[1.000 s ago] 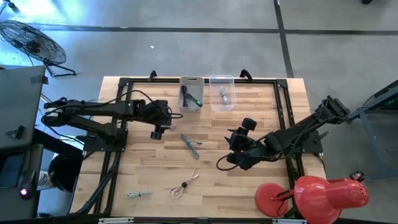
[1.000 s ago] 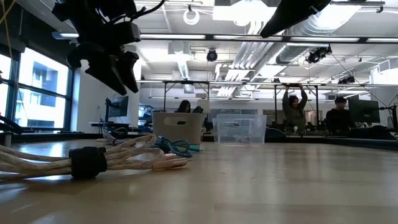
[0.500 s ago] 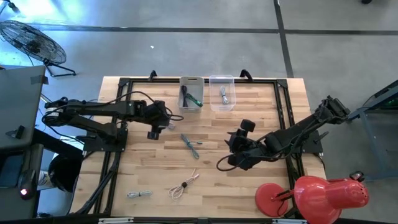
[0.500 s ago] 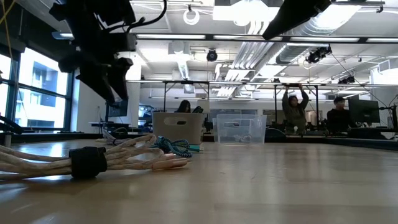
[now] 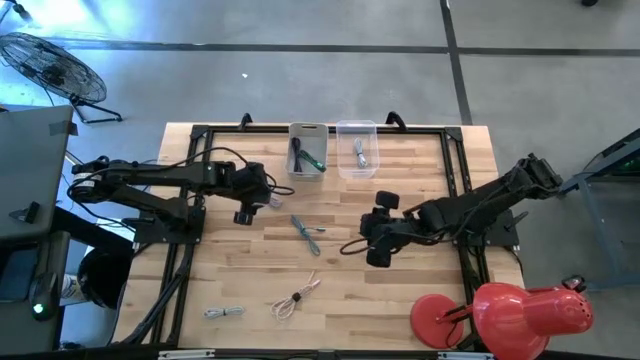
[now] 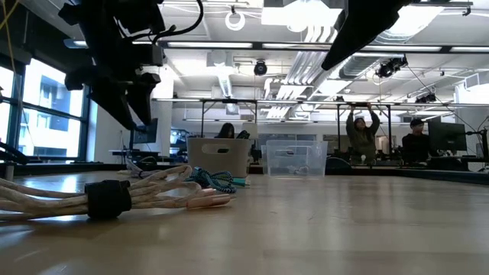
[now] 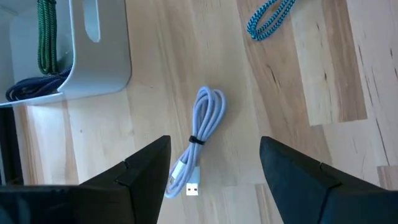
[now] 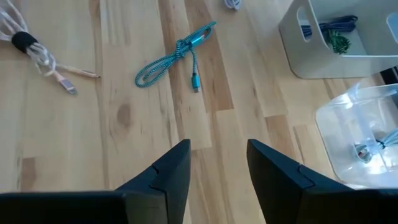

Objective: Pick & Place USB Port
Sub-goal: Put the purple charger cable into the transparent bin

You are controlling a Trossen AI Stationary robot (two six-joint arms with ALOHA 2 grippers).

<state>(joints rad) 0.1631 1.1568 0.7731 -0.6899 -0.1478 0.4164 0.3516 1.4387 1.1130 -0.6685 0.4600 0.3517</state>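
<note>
Left gripper [image 7: 208, 177] hangs jaws wide right over the lilac bundled USB cable [image 7: 202, 134], which lies on the wood just near-left of the grey bin [image 5: 307, 150]; nothing is held. Main risk as I see it: the bundle runs slantwise between the fingers and its USB plug [image 7: 192, 188] sticks out at one end, so a straight drop could pinch only the plug or one loop, and the bundle then swings or slips out on the lift. It's also close to the bin wall, so a finger could nudge the bin on descent. Right gripper [image 8: 217, 171] is empty with jaws partly open, over bare table with the teal braided cable [image 5: 306, 229] well to its left; if both arms head for the middle they could crowd each other. The clear bin [image 5: 357, 149] already has a cable in it, and the grey one has green and dark cables. A beige cable [image 5: 296, 296] and a grey cable [image 5: 224, 312] wait at the near edge. Versus a second ago: the left gripper has shifted slightly left, and the right gripper has moved slightly down.
</note>
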